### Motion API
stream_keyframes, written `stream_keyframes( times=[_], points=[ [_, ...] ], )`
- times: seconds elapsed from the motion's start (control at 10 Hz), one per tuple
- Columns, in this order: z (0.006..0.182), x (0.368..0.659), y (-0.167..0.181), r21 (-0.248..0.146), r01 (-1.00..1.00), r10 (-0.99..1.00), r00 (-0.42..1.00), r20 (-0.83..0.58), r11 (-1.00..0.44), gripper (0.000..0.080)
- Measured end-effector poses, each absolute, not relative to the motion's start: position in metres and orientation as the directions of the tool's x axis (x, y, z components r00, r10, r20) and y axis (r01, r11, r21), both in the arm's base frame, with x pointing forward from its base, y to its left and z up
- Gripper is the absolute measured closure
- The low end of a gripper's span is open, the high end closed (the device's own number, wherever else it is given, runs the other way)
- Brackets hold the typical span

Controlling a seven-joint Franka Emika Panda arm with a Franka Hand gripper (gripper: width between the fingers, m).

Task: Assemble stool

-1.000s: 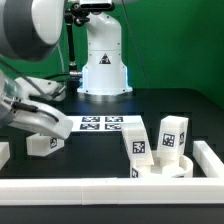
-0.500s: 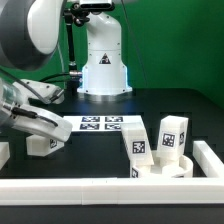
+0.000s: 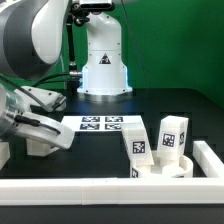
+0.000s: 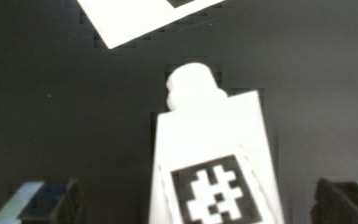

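Lying flat on the black table [image 3: 100,160], the loose stool leg [image 4: 208,140] sits between the spread fingers [image 4: 43,200] of the gripper [image 4: 194,200]. The fingers straddle the leg without touching it, apparently lined up for a grasp. Two more legs [image 3: 172,133] stand upright on the round seat [image 3: 165,172] at the exterior view's right, near the marker board [image 3: 100,124].

Lighting bright, even; soft shadows on black table [image 3: 100,160]. Wrist view blurred: leg [image 4: 208,140] overexposed, fingers [image 4: 44,198] out of focus.
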State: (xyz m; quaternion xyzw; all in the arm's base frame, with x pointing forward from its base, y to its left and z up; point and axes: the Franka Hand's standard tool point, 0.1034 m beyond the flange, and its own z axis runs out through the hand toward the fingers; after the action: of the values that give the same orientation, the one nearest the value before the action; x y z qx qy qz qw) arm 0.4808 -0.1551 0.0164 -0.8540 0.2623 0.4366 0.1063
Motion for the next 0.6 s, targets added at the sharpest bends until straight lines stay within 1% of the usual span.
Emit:
stream_keyframes(
  times=[0.4, 0.5, 0.6],
  points=[
    [0.0075, 0.4819, -0.1574, 0.049, -0.542, -0.367, 0.497, -0.786, -0.839, 0.0151],
    [0.0075, 0.4819, -0.1575, 0.049, -0.542, -0.367, 0.497, -0.786, -0.839, 0.0151],
    [0.0071, 0.4813, -0.1577, 0.05, -0.542, -0.367, 0.496, -0.787, -0.839, 0.0278]
  ],
)
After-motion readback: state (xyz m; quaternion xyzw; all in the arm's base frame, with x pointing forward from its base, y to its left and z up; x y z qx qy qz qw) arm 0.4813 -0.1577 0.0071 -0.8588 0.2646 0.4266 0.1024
